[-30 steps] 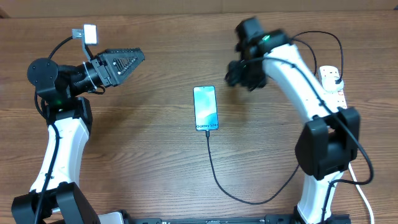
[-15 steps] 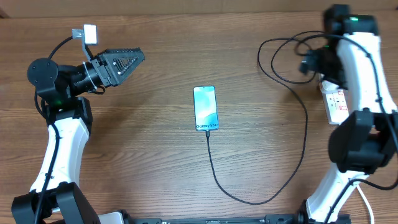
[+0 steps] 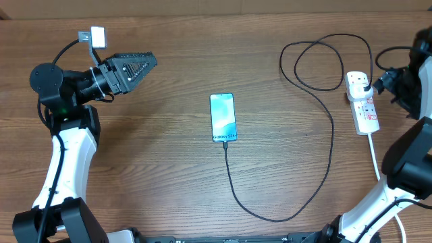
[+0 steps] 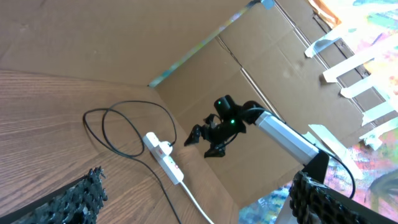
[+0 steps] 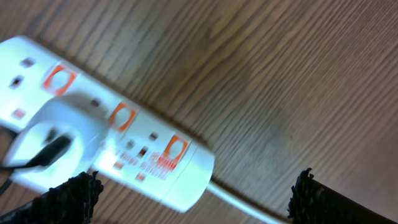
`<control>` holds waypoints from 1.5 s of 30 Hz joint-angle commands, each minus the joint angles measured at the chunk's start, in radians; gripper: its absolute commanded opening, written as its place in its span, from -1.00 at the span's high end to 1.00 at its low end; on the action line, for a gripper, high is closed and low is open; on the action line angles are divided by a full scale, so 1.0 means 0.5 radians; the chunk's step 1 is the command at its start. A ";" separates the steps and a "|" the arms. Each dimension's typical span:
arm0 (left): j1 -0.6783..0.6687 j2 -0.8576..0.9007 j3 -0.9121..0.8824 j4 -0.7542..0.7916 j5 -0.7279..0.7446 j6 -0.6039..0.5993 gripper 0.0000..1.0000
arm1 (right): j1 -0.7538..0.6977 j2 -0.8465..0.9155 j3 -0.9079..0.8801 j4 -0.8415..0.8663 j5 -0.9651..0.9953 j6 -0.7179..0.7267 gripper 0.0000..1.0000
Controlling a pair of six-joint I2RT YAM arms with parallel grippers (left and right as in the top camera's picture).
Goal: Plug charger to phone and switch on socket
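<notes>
Charger (image 3: 331,142) cable, thin and black, runs from the lower end of the phone (image 3: 223,117), sweeps toward the near edge of the table (image 3: 155,175), climbs on the right, curls into a loop and ends at a plug seated in the far end of the socket (image 3: 365,111). In the right wrist view that plug's body looks white, with the black cable entering it. The phone lies flat at the middle of the table, screen up and lit light blue. The socket lies at the right edge, its thick white cord (image 3: 373,152) trailing toward the near side; its red switches (image 5: 122,116) show between the outlets (on or off, I cannot tell). The right pincer (image 5: 196,186) hangs over the socket with fingers spread wide apart, gripping nothing. The left pincer (image 3: 145,64) is far off at the left, raised and pointing right, its fingers also wide apart and empty.
</notes>
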 commanded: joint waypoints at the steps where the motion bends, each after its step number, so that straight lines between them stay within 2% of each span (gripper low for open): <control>1: -0.010 -0.034 0.032 0.013 0.023 0.038 -1.00 | -0.056 -0.043 -0.130 0.140 -0.001 0.000 -1.00; 7: -0.010 -0.034 0.032 0.013 0.024 0.037 -1.00 | -0.111 -0.031 -0.394 0.520 -0.162 -0.005 -1.00; 24: -0.010 -0.034 0.032 0.013 0.024 0.038 -1.00 | -0.110 0.043 -0.751 1.112 -0.221 -0.004 -1.00; 34: -0.010 -0.034 0.032 0.013 0.023 0.038 -1.00 | -0.108 0.043 -0.772 1.041 -0.533 -0.060 -1.00; 45: -0.010 -0.034 0.032 0.013 0.024 0.038 -1.00 | -0.108 0.043 -0.772 0.893 -0.620 -0.069 -1.00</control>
